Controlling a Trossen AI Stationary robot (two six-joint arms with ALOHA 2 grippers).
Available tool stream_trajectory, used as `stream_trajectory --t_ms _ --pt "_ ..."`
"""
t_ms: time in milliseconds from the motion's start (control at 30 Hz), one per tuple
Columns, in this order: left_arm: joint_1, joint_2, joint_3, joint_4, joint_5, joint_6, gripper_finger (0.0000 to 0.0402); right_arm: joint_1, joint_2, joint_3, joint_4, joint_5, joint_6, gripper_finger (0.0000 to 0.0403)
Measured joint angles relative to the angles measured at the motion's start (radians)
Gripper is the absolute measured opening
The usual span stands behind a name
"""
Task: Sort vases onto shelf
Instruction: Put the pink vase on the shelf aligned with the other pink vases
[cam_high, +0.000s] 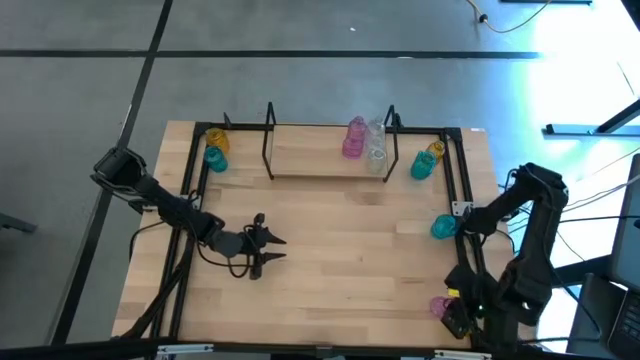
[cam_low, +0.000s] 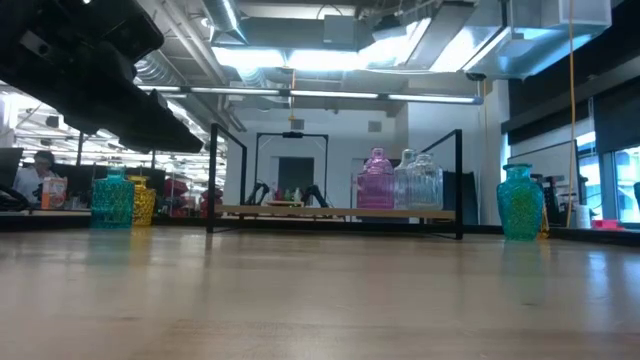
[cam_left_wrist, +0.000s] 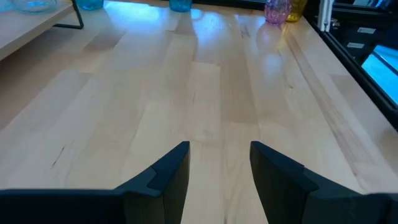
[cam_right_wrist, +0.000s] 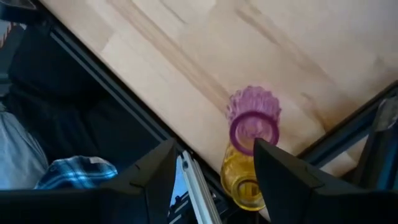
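High view showed the shelf (cam_high: 310, 160) at the far middle of the table (cam_high: 330, 290), with a shelved pink vase (cam_high: 353, 140) and two clear vases (cam_high: 376, 148) side by side near its right end. Showed other vases off the board: a teal and yellow pair by each far corner, and a lone teal vase (cam_high: 443, 227) by the right rail.

Found the right gripper (cam_right_wrist: 214, 149) at the near right corner, fingers apart and empty, looking down on the near pink vase (cam_right_wrist: 253, 121). Saw a yellow vase (cam_right_wrist: 242, 180) touching or just beside it, close against the table's black edge frame. Found the left gripper (cam_high: 282, 249) waiting low over the left middle of the table, fingers likewise apart on nothing.

Judged the step in hand to be the pick-up of that near pink vase, with most of the sorting not yet done. Called for:
- centring the fingers on the pink neck, not on the gap between the two vases;
- turning the wrist so that neither finger came down on the yellow one or the frame;
- descending straight and closing gently on slippery, translucent walls;
- lifting clear before carrying toward the shelf, to set it beside its pink fellow.

Reckoned the main risk to be a nudged yellow vase tipping off the edge.
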Motion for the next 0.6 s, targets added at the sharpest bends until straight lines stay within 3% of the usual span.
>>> stream_trajectory --t_ms 600 --pt "-0.004 0.000 0.000 0.000 -0.002 0.016 0.0162 -0.028 0.097 0.000 0.018 -0.056 -0.048 0.0184"
